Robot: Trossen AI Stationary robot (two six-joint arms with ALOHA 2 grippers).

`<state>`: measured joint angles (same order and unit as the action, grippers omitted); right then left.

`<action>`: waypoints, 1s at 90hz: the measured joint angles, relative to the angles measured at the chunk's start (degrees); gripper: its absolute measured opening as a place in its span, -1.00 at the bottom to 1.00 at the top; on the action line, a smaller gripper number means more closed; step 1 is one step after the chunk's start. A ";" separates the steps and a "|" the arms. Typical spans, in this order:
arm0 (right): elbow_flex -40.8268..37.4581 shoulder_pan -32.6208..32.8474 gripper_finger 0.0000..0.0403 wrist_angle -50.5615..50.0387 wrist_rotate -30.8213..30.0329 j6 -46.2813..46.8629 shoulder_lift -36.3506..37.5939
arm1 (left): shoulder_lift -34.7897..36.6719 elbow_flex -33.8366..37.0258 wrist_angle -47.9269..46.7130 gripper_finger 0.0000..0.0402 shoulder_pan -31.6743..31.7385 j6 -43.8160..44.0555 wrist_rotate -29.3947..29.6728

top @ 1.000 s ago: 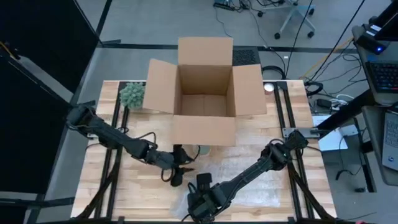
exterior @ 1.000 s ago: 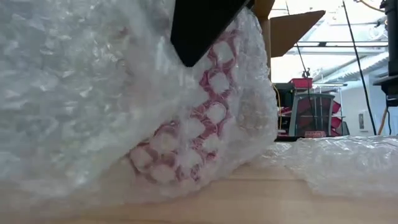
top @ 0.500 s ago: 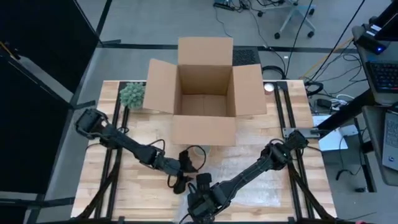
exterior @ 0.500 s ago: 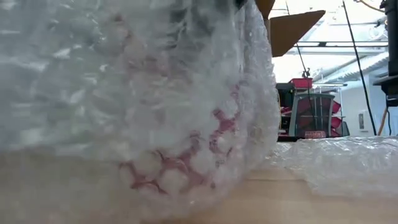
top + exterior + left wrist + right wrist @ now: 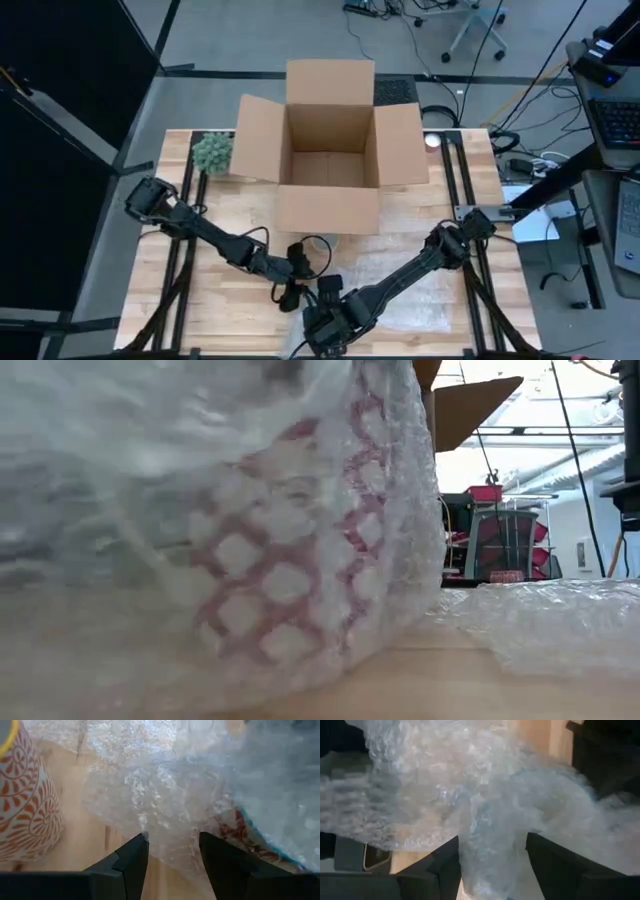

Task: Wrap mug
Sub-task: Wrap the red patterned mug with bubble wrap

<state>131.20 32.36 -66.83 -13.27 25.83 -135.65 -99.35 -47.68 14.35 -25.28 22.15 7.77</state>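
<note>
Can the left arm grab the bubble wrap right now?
Probably yes. The left gripper is open, with the bubble wrap lying right ahead of its fingertips on the table, and nothing sits between them.

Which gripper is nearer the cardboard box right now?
Left. The left gripper sits just in front of the box, near its front flap. The right gripper is farther back toward the table's near edge, with bubble wrap between its fingers.
</note>
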 joint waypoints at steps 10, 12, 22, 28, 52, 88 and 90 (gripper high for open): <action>0.00 0.06 -0.03 -1.43 0.06 0.05 1.63 | 0.02 0.00 0.00 -0.17 0.00 0.03 0.00; 0.00 0.07 -0.02 -1.94 0.12 0.10 2.05 | 0.02 0.00 0.03 -0.17 0.00 0.03 -0.02; 0.00 0.33 -0.02 -3.78 -0.11 0.80 4.71 | 0.04 0.00 0.14 -0.17 0.00 0.03 -0.02; 0.02 0.33 -0.02 -4.04 -0.32 0.95 6.50 | 0.07 -0.02 0.16 -0.17 0.00 0.04 -0.02; 0.11 0.33 -0.03 -5.99 -5.29 2.10 9.88 | 0.09 -0.02 0.24 -0.17 0.00 0.05 -0.04; 0.00 -0.03 -0.03 -2.63 -4.70 1.39 3.93 | 0.11 -0.04 0.19 -0.17 0.01 0.09 -0.91; 0.00 0.22 -0.02 -2.66 -4.45 1.61 3.87 | 0.11 -0.04 0.17 -0.17 0.02 0.11 -0.97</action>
<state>131.20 32.58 -69.49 -17.72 27.44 -131.79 -99.24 -47.72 14.52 -25.26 22.25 6.80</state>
